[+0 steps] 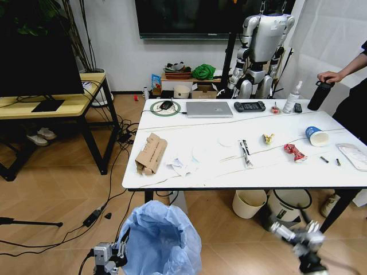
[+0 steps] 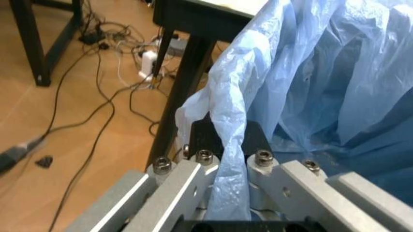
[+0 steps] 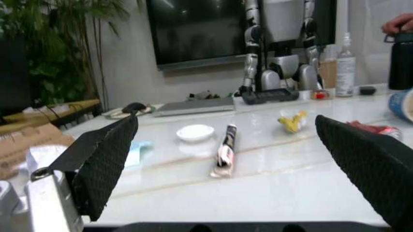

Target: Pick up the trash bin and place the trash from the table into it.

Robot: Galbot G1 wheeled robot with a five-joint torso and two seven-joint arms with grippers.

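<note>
No legible txt; left claw (image 2: pixel 227 145) pinching trash bin (image 1: pixel 160 240) bag.

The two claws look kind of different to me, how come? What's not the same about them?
The left claw is shut on the blue bag of the trash bin, while the right claw is wide open and holds nothing. The left claw hangs low beside the bin, below the table; the right claw sits level with the tabletop, facing the trash. Both sit at the table's near side.
</note>
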